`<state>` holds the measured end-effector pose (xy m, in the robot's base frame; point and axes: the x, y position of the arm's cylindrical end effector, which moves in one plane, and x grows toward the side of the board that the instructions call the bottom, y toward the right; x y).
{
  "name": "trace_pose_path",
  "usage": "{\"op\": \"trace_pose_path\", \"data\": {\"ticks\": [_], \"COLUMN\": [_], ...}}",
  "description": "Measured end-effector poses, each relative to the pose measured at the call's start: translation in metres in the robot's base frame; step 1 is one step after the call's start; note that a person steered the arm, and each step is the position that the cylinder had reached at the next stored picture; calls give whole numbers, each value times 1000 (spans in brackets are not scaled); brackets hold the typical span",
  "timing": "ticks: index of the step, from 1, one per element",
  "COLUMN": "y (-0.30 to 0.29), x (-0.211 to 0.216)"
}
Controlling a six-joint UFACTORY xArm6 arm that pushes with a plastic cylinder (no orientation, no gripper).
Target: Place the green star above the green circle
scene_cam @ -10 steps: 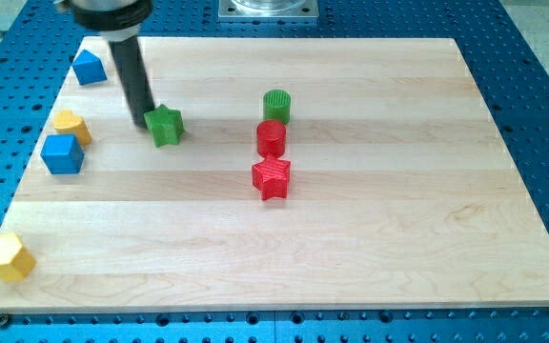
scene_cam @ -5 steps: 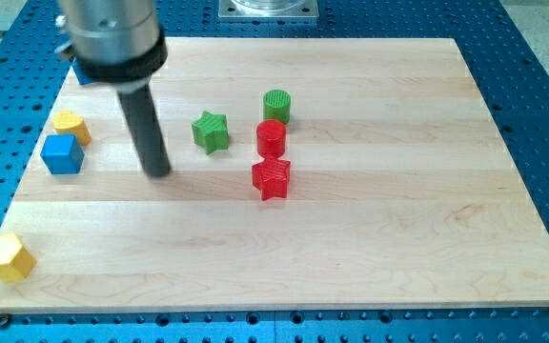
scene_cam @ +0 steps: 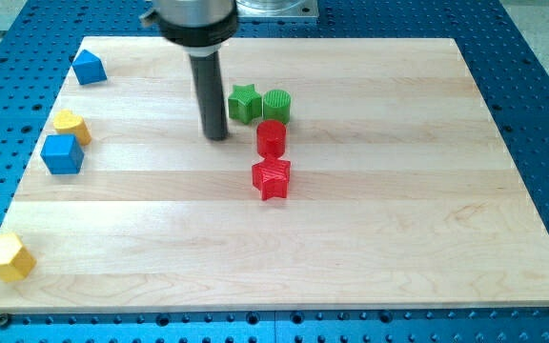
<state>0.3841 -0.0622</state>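
The green star [scene_cam: 244, 102] has slid right, now seemingly touching the green circle [scene_cam: 276, 104]; my tip [scene_cam: 216, 135], clawless, rests near-left, star not yet above.

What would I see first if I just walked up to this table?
Probably the big dark rod coming down from the view's top, with my tip on the board just left of and a bit below the green star. The star sits right beside the green circle, on its left. Under them a red cylinder and red star stand in a line.
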Motion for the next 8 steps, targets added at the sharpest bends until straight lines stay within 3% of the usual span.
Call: {"op": "trace_pose_path", "data": {"ticks": [2,3,4,8], "y": [44,-7,25,62], "x": [-76,-82,-111,-111]}}
